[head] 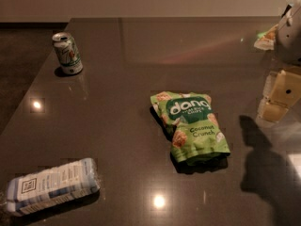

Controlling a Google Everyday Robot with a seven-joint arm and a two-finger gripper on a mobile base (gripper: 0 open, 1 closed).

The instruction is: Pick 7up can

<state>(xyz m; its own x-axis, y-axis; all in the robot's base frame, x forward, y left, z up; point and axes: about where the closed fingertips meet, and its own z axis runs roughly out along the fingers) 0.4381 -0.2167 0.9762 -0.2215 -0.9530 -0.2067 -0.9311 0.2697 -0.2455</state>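
Dark polished tabletop [141, 46], glossy, with ceiling-light glints; pale wall behind, darker floor at far left.

Gripper [281, 98]: cream parts at the 3 o'clock edge of the view, well above the table, grey arm housing above. Whether it is parted or closed: wide open, though partly cut off by the frame edge. Nothing seen held.

7up can [67, 53]: standing on its base at the 10 o'clock corner of the table, silver top up, long axis vertical. It is well apart from everything else.

Key relation: from the gripper the can lies toward 9–10 o'clock, across nearly the full table width. Judgement: a long reach leftward and away, then a side-on grasp around the upright body.

Obstacle check: green snack bag [190, 126] lies flat near centre, just on the near side of the straight path.

Legible text: "dang", "Coconut Crunch" on the bag. Can markings are green and red, with no words readable. White-and-blue packet [51, 185] at 7 o'clock: print unreadable.
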